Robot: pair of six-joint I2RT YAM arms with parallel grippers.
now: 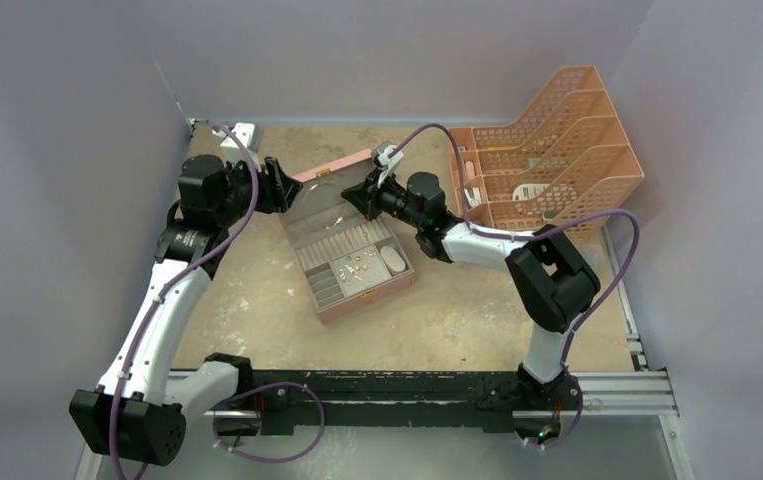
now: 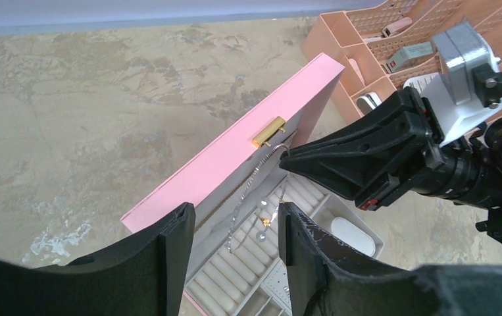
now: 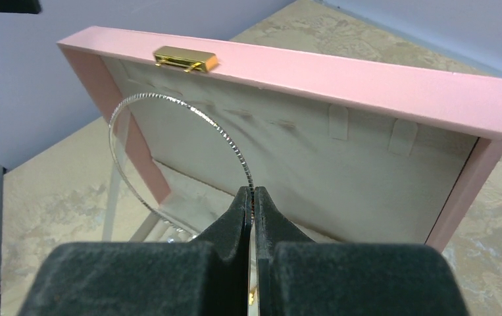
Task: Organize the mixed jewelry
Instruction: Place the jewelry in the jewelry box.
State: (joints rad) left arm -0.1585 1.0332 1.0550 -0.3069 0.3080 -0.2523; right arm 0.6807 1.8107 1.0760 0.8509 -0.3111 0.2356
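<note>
My right gripper point(image 1: 348, 196) is shut on the large thin wire hoop point(image 3: 225, 135) and holds it upright just in front of the grey-lined lid point(image 3: 340, 66) of the open pink box point(image 1: 377, 300). In the left wrist view the hoop point(image 2: 251, 191) hangs edge-on from the right fingertips point(image 2: 286, 157) above the ring rolls. My left gripper point(image 1: 285, 186) is open and empty at the lid's left end, its jaws point(image 2: 235, 230) half apart above the box. Small gold rings and silvery bits point(image 1: 362, 266) lie in the box's tray; a gold piece point(image 2: 263, 222) shows between my left fingers.
An orange desk rack point(image 1: 547, 150) with white and pink stationery bits stands at the back right, close behind the right arm. Grey walls close in on the left, right and back sides.
</note>
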